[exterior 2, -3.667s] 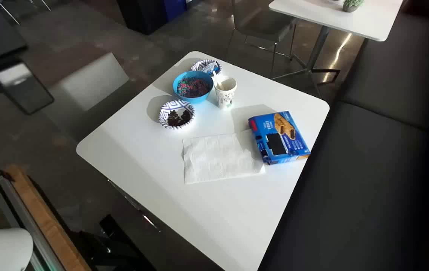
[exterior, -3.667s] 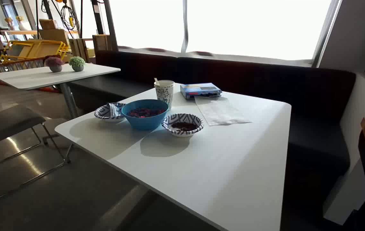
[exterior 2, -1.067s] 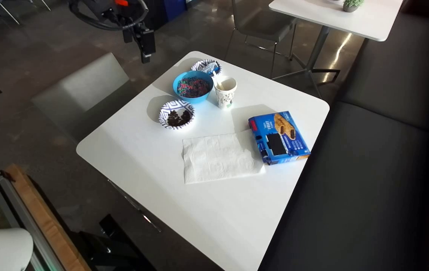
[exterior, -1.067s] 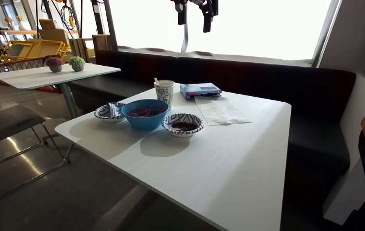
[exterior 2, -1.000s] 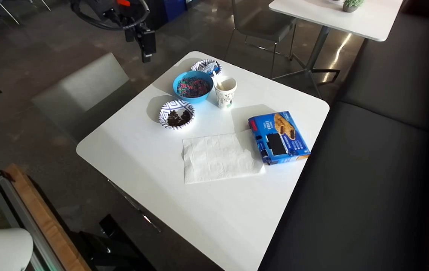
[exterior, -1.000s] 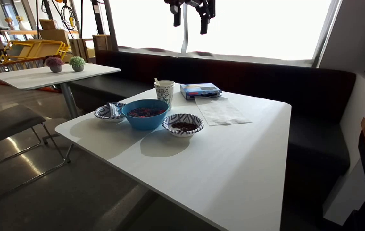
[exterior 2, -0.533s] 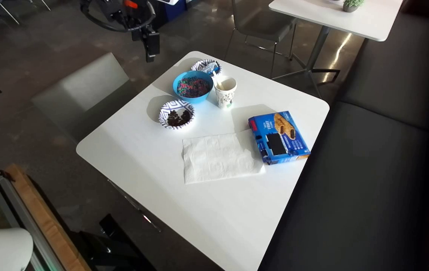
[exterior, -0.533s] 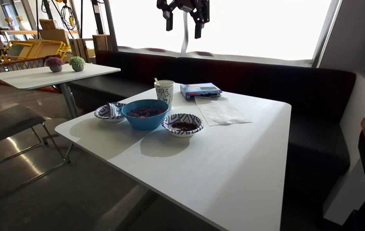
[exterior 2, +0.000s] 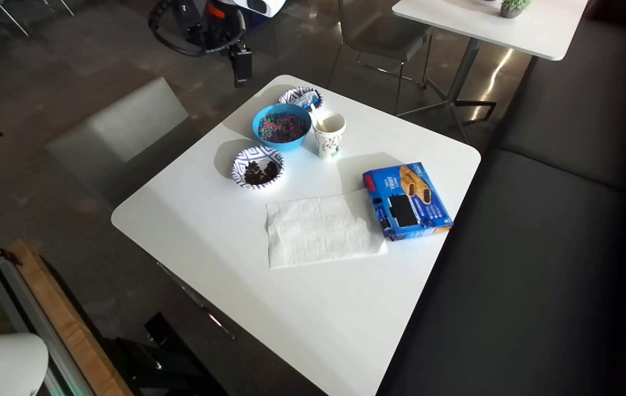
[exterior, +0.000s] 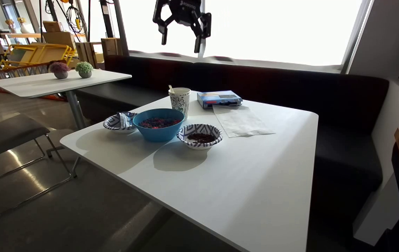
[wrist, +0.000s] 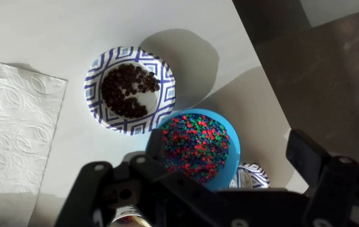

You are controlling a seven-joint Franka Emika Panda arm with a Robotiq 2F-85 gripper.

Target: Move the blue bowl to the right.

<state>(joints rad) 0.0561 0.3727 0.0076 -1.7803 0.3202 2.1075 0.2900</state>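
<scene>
The blue bowl is deep and round and holds red, green and dark bits. It stands upright on the white table, and shows in both exterior views. My gripper is open and empty, well above the table in an exterior view. It also shows at the top in an exterior view, where one finger partly hides the other. In the wrist view, my gripper spans the lower part of the blue bowl. One finger covers the bowl's left rim from above; the other lies beyond its right side.
A patterned paper bowl with dark bits stands close beside the blue bowl. Another patterned bowl with a packet and a paper cup with a stick also stand close. A paper towel and a blue box lie farther off.
My gripper has come into view since the earliest frames. It has moved lower and leftward in an exterior view, rightward in an exterior view. Its fingers stay apart. The blue bowl has not moved.
</scene>
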